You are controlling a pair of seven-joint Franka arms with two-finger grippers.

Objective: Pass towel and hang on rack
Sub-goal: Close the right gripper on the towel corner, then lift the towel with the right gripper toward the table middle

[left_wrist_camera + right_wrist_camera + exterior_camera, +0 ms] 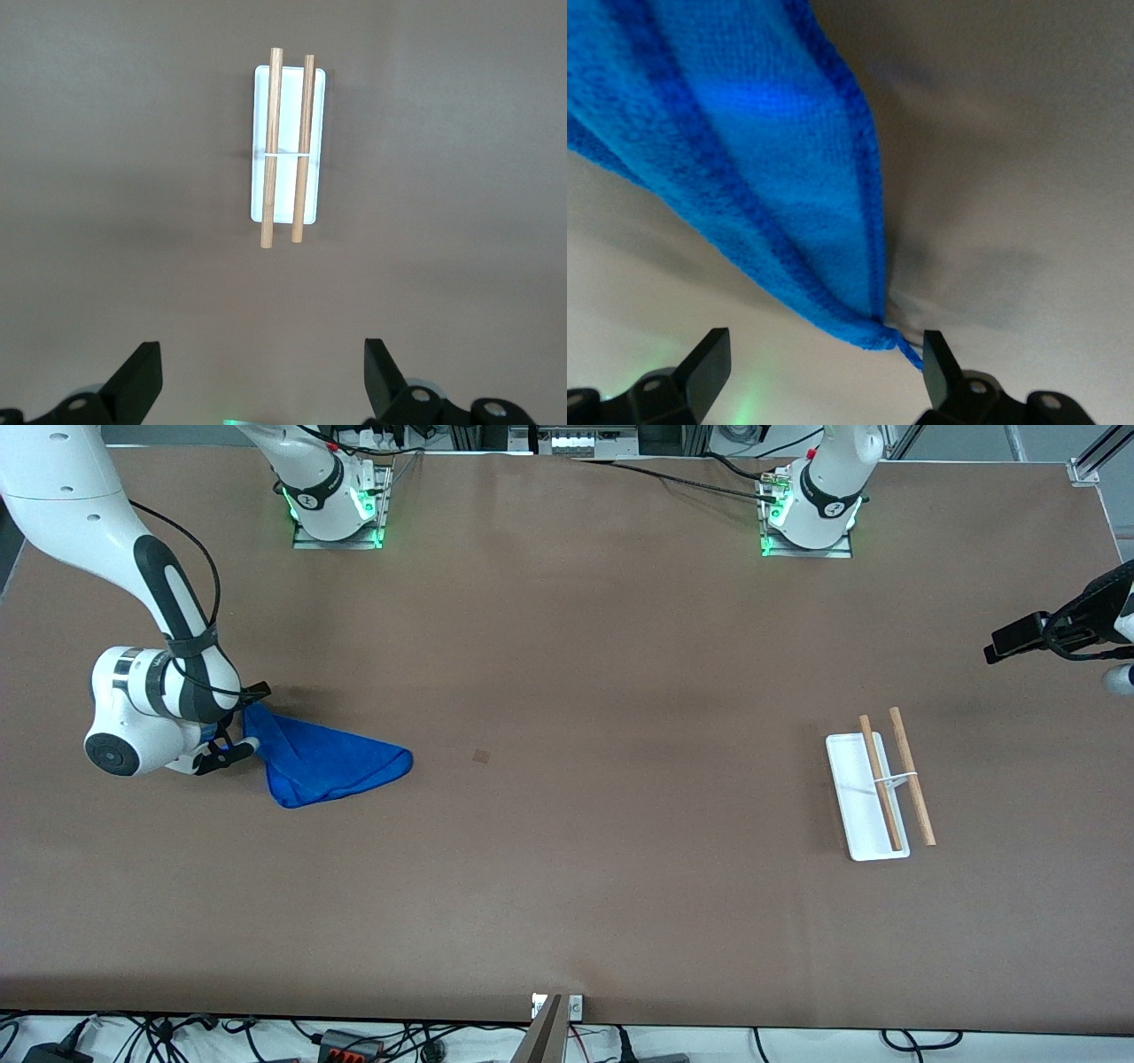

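Brown matte table [567,886] fills the front view, with cables and power strips along the bottom edge and both arm bases lit green along the top. Towel [323,762] lies bunched at mid-left of the frame, toward the right arm's end of the table. Right pincer [232,751] is low at the towel's corner; in the right wrist view its fingers [700,367] are spread wide with the corner and little loop [908,350] between them, nothing clamped. Rack [873,793] stands at mid-right, toward the left arm's end, well apart from the towel, with two wooden rods [911,775] over a white tray. Left pincer [257,390] hangs over the table near the rack, waiting, fingers wide apart and empty; the arm itself shows only at the right edge of the front view. Step in hand looks like the first grab: best to settle lower so both fingers straddle the corner hem rather than the loop alone, close firmly, then lift straight so the cloth hangs free for the handover. Little of the task is done so far.
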